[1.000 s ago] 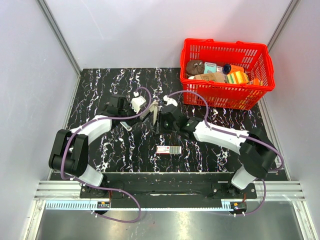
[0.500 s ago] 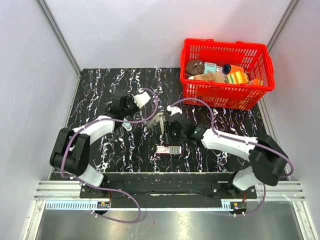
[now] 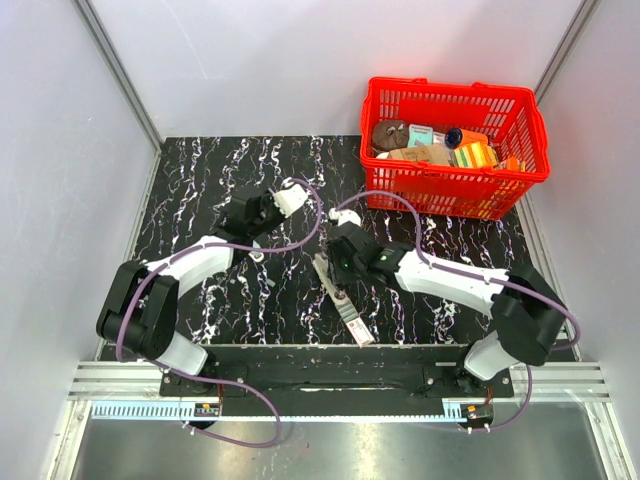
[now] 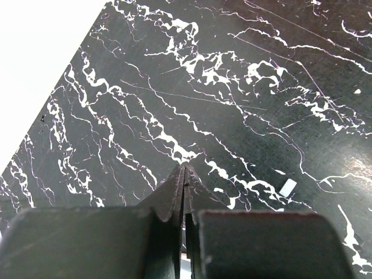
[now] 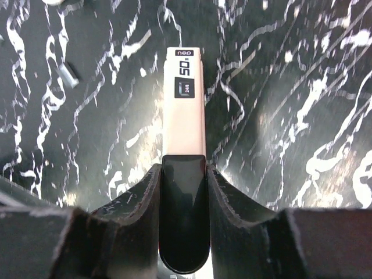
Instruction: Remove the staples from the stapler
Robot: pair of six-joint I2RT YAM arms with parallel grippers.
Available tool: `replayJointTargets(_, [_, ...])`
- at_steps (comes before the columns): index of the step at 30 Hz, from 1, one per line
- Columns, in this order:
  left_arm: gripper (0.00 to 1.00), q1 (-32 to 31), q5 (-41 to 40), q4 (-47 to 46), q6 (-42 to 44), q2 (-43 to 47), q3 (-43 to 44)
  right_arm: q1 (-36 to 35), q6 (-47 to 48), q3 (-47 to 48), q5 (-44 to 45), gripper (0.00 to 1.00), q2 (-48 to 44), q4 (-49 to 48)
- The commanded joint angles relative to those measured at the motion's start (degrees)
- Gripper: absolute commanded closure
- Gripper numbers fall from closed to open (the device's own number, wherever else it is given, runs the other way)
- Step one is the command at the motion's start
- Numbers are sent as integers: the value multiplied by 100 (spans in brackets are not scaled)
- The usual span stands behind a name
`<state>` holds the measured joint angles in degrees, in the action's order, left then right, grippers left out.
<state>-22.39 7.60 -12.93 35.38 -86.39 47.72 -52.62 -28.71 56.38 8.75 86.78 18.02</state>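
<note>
My right gripper [image 3: 333, 272] [image 5: 183, 168] is shut on the black end of the stapler [image 5: 185, 99]. The rest of the stapler is a pale bar with a "50" label, and it points away from the jaws, low over the black marbled table. In the top view the stapler [image 3: 354, 320] slants from the gripper toward the back left. My left gripper [image 3: 283, 202] [image 4: 183, 170] is shut and empty, apart from the stapler, over bare table toward the back. Small grey pieces [image 3: 257, 256] [image 5: 68, 74] lie loose on the table.
A red basket [image 3: 455, 190] full of items stands at the back right. The pink-and-green box [image 3: 343, 298] lies aslant just in front of the stapler. A small pale piece [image 4: 288, 187] lies near the left fingers. White walls enclose the table.
My right gripper has swung the stapler from mid-table down toward the front, to the pink-and-green box. My left gripper has come away from the stapler and moved toward the back.
</note>
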Motion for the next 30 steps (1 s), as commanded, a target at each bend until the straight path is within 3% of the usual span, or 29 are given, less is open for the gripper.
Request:
replayJointTargets(1, [100,-11,128,18,-382,315,61,-3,348,891,653,100,330,-387])
replayJointTargets(8, [99,77,365,913,-830,658,386,541,708,1787,1094,100,830,-106])
replayJointTargets(13, [89,340,1067,1976,-1103,729,755,973,849,2087,1005,100,1463,-149])
replayJointTargets(17, [77,420,1419,2540,-805,851,739,1026,920,2272,1093,100,1990,-308])
replayJointTargets(23, [68,481,1762,3225,-50,940,580,1096,744,2483,1322,100,2589,-335])
replayJointTargets(24, [66,481,1772,3400,65,922,615,1113,683,2509,1348,94,2607,-273])
replayJointTargets(27, [64,508,1815,3779,452,887,581,1131,586,2431,1401,49,2502,-168])
replayJointTargets(29, [61,508,1824,4008,776,913,493,1122,490,2177,1419,27,2248,-176])
replayJointTargets(30, [59,508,1833,4096,934,931,449,1131,437,2045,1427,20,2072,-176])
